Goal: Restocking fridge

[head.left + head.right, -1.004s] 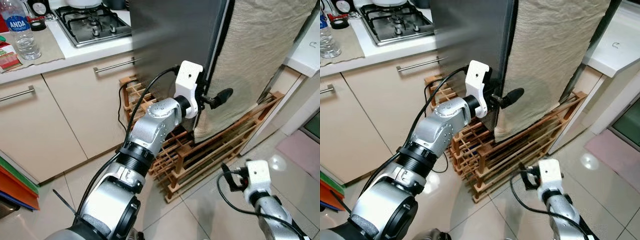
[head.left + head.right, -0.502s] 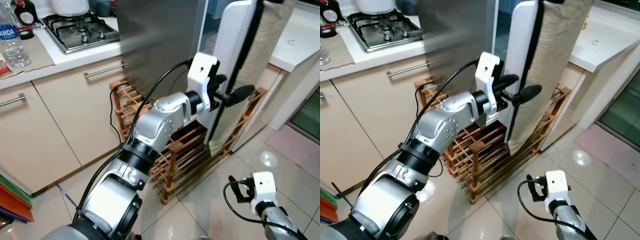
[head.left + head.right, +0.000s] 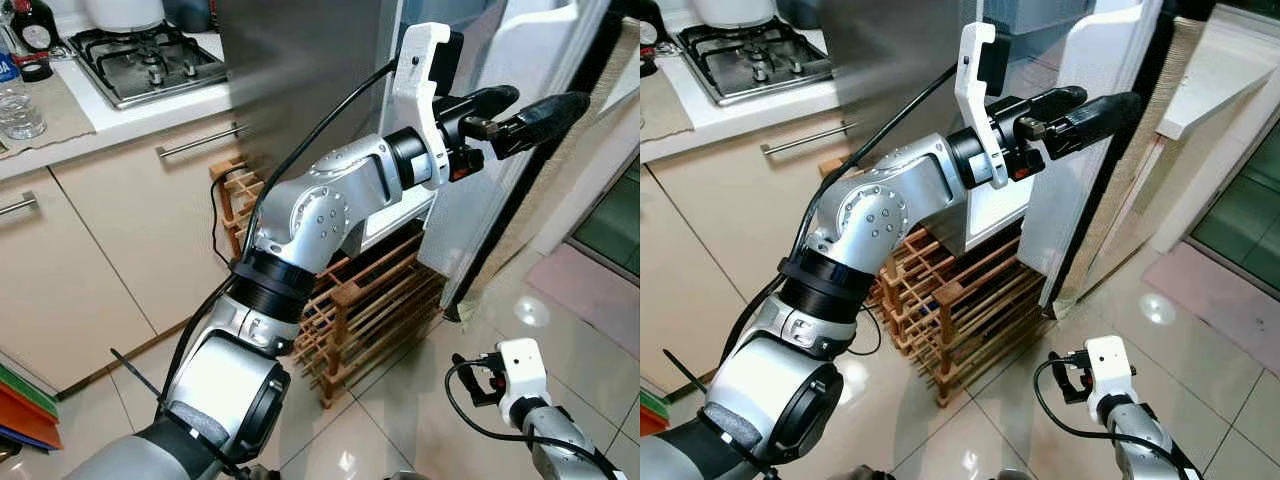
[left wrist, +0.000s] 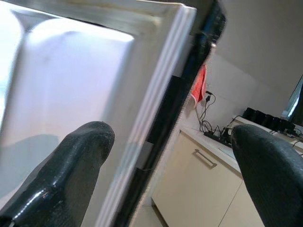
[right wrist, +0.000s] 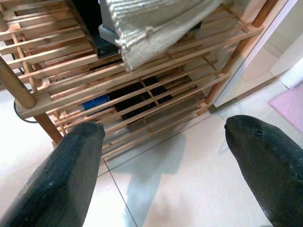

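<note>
Fridge door (image 3: pixel 520 150): white inner face exposed, swung open, at 1 o'clock in the head views, with a black seal along its edge. The fridge body (image 3: pixel 300 70) is grey steel and stands at 12 o'clock, beside the table (image 3: pixel 100 120) that carries a gas hob (image 3: pixel 150 60) at 10 o'clock and a clear water bottle (image 3: pixel 15 95) at 9 o'clock.

Left gripper (image 3: pixel 525 110): raised at 1 o'clock, arm extended from the lower left, its 2 black fingers set apart and holding nothing. The fingers point toward the inner face of the fridge door. In the left wrist view the fingers (image 4: pixel 61 175) straddle the door's edge and black seal; whether either finger touches the door cannot be told.

Right gripper (image 5: pixel 165 156): held low at 5 o'clock over the tiled floor (image 3: pixel 420 400), its 2 fingers wide apart, empty. The right wrist view looks at the wooden rack (image 5: pixel 142 80) and a fold of beige cloth (image 5: pixel 151 23) hanging in front of it.

The wooden rack (image 3: pixel 370 310) stands on the floor below the fridge body at 6 o'clock. A cream cabinet (image 3: pixel 110 250) with bar handles sits under the table at 8 o'clock. A dark cable (image 3: pixel 215 215) hangs between cabinet and rack.
</note>
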You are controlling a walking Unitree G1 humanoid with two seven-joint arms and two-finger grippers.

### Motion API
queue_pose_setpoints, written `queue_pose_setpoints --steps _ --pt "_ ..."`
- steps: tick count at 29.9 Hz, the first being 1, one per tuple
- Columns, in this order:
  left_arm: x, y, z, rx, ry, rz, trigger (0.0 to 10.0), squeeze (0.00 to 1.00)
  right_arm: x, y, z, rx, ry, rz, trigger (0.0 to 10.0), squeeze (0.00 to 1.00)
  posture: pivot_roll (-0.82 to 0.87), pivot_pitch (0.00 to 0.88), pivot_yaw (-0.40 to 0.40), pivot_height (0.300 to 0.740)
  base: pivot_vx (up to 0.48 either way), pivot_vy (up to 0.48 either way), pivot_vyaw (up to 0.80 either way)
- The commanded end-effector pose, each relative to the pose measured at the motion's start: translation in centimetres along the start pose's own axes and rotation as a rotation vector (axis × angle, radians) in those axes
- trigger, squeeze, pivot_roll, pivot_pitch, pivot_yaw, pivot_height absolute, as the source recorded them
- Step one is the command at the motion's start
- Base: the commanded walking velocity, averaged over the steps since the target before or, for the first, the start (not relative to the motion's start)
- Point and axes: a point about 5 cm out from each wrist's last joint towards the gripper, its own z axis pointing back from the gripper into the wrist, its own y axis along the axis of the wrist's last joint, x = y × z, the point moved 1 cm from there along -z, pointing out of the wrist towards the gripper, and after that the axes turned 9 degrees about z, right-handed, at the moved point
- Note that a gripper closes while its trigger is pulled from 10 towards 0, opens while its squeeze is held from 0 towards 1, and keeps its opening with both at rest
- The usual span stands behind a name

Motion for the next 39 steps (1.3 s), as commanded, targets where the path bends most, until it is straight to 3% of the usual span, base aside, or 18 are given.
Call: queue_pose_setpoints --steps 1,39 --pt "6.75 -1.42 -4.97 0.017 -0.256 0.098 10.0 0.0 0.27 0.02 -0.02 -0.006 0.007 0.011 10.0 0.0 -0.15 0.0 0.014 0.73 0.0 0.0 0.0" --pt "6.75 -1.42 -4.97 0.017 -0.256 0.098 10.0 0.0 0.27 0.02 -0.02 -0.006 0.007 0.011 10.0 0.0 -0.15 0.0 0.014 0.73 0.0 0.0 0.0"
